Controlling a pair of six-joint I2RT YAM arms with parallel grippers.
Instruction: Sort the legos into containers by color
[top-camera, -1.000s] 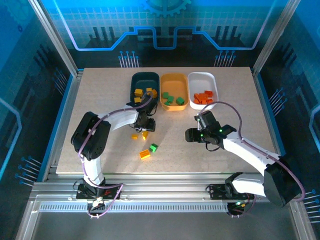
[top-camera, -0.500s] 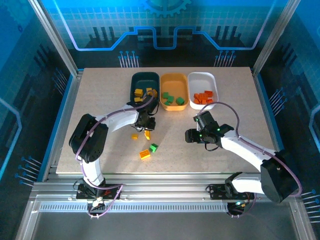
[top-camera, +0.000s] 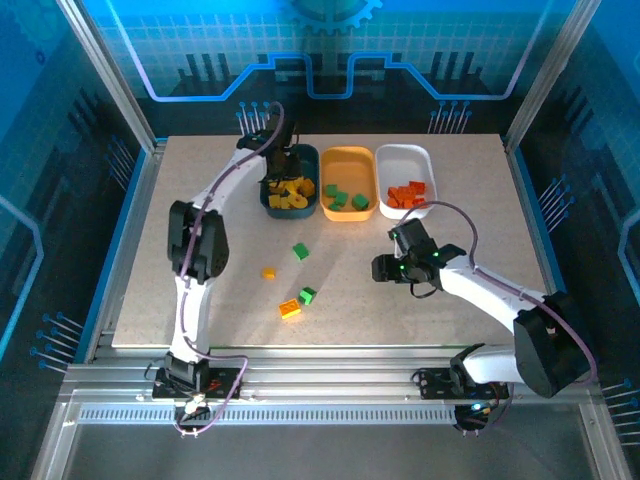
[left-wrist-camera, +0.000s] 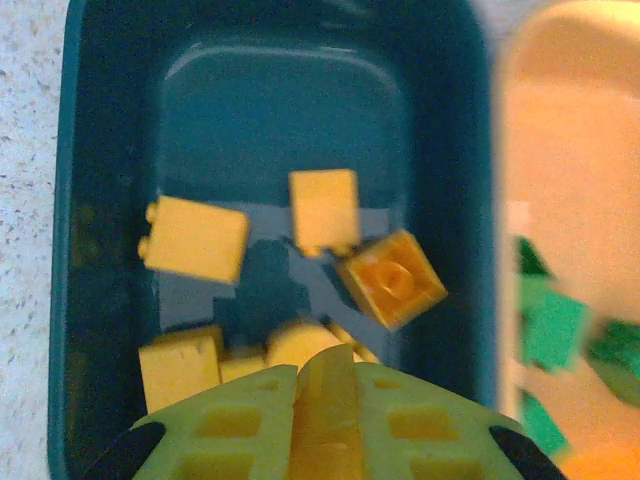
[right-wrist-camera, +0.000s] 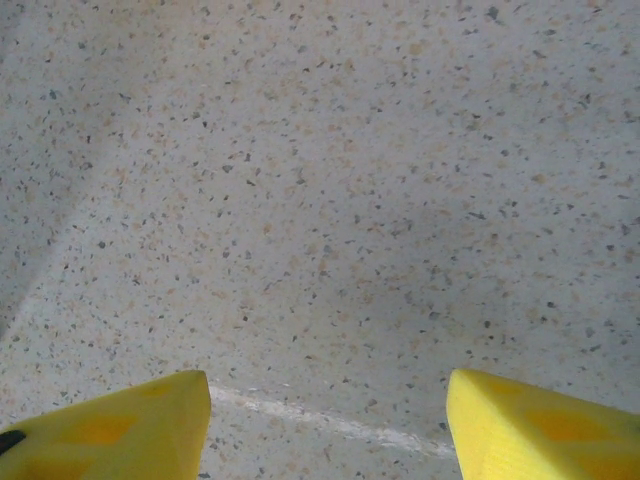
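Note:
My left gripper (top-camera: 283, 172) hangs over the dark teal container (top-camera: 305, 150), shut on a yellow lego (left-wrist-camera: 325, 395) pinched between its fingers. Below it, several yellow legos (left-wrist-camera: 198, 238) lie in the teal container (left-wrist-camera: 100, 120). The orange-yellow container (top-camera: 348, 152) holds green legos (top-camera: 340, 198), and the white container (top-camera: 403, 149) holds red ones (top-camera: 405, 194). Loose on the table lie a green lego (top-camera: 300, 251), a small yellow one (top-camera: 268, 272), an orange-yellow one (top-camera: 290, 309) and another green one (top-camera: 307, 295). My right gripper (top-camera: 380, 268) stands open low over bare table (right-wrist-camera: 330, 420), nothing between its fingers.
The three containers sit side by side at the table's far edge. Metal frame posts (top-camera: 140, 110) rise at the far corners. The speckled tabletop (top-camera: 450, 230) right of the loose legos is bare, as is the left strip (top-camera: 190, 180).
My left arm swung from the table's middle up to the teal container, carrying a yellow lego. A green lego now shows where it was. The right arm barely moved.

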